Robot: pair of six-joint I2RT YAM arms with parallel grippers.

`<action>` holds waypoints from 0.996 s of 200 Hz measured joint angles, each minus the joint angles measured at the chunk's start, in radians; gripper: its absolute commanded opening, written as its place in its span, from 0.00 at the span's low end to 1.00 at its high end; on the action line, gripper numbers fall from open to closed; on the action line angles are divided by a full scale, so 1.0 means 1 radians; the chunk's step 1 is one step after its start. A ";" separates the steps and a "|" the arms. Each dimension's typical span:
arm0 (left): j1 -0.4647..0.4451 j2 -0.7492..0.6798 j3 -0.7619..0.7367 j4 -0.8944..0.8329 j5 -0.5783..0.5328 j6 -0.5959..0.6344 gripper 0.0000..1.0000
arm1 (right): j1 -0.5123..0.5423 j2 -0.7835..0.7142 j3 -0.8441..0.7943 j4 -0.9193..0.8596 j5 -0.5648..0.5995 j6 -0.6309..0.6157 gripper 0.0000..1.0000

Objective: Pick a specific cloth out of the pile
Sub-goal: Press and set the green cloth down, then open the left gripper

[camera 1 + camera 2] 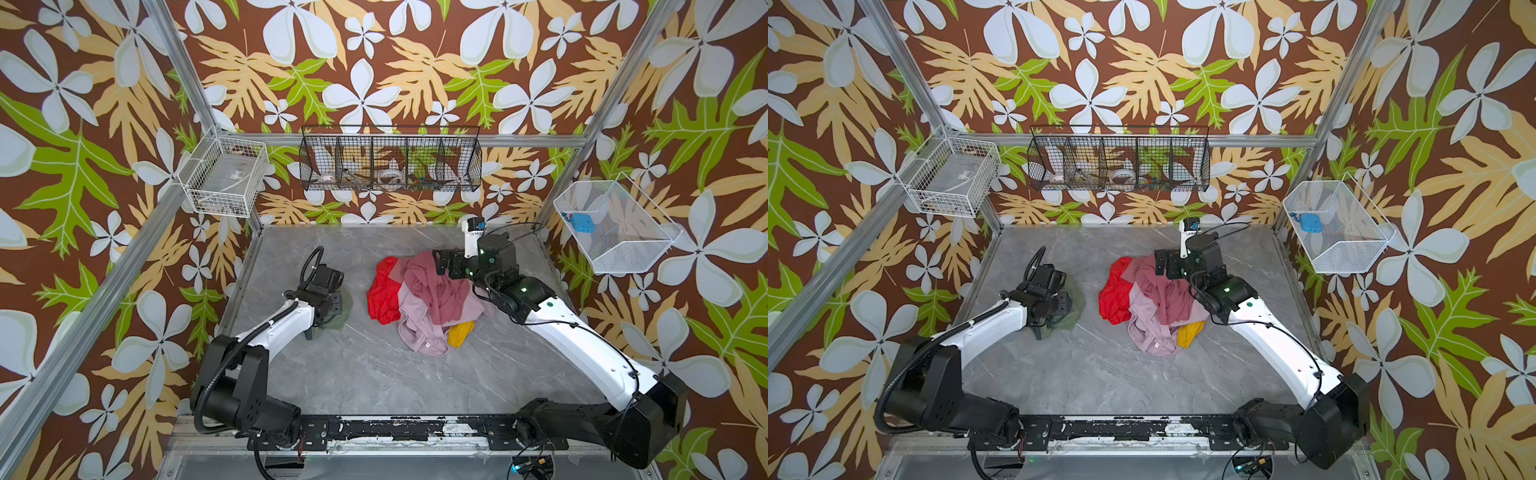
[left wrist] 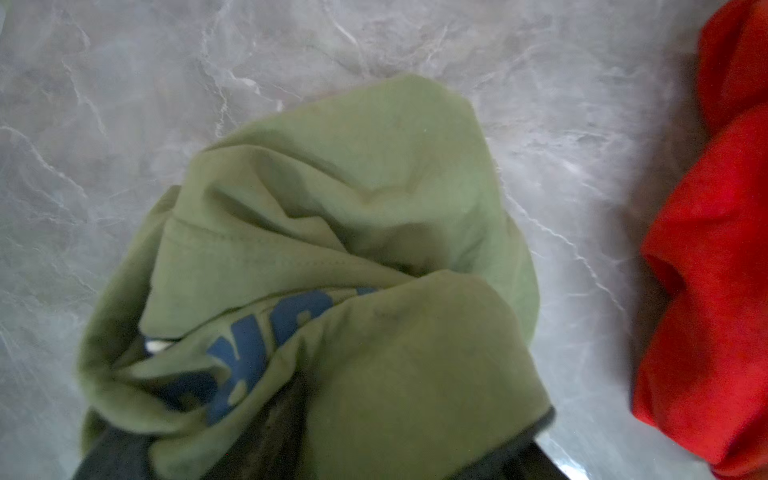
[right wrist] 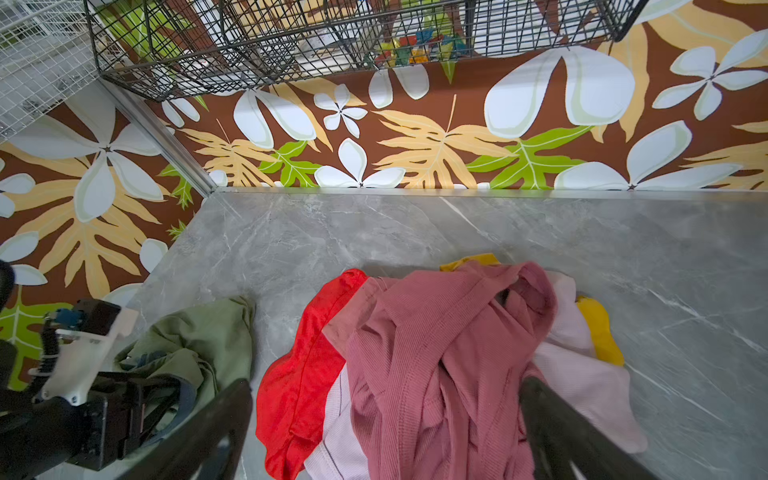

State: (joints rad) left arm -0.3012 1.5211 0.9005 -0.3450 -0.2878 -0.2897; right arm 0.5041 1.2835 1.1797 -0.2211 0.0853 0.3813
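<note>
The olive-green cloth (image 1: 346, 308) (image 1: 1076, 302) lies crumpled on the grey table, left of the pile and apart from it. In the left wrist view the cloth (image 2: 353, 208) shows blue lettering and covers the jaws. My left gripper (image 1: 332, 305) (image 1: 1061, 305) sits down on the cloth; fabric hides its part-open jaws. The pile (image 1: 424, 299) (image 1: 1154, 303) holds a red cloth (image 3: 307, 365), a dusty-rose cloth (image 3: 436, 332), a pale lilac one (image 1: 419, 332) and a yellow one (image 1: 459, 332). My right gripper (image 1: 440, 262) (image 3: 384, 384) hangs open well above the rose cloth, holding nothing.
A black wire basket (image 1: 390, 158) hangs on the back wall. White wire baskets hang at the left (image 1: 226, 174) and right (image 1: 615, 226), the right one holding a blue thing (image 1: 579, 222). The grey marble table (image 1: 374, 374) is walled on three sides; the arms' rail (image 1: 415, 430) runs along the front.
</note>
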 measured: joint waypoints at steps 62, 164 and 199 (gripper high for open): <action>0.000 0.178 0.052 0.039 -0.015 0.026 0.64 | 0.000 -0.046 -0.026 -0.004 0.027 -0.001 1.00; 0.117 0.407 0.330 0.030 -0.045 0.068 0.62 | 0.000 -0.046 -0.037 -0.015 0.060 -0.019 1.00; 0.172 0.502 0.471 0.012 0.004 0.112 0.63 | -0.005 -0.063 -0.070 -0.017 0.080 -0.023 0.99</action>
State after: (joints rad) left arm -0.1287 2.0232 1.3712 -0.3328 -0.2836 -0.1780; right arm 0.4988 1.2209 1.1099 -0.2379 0.1654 0.3584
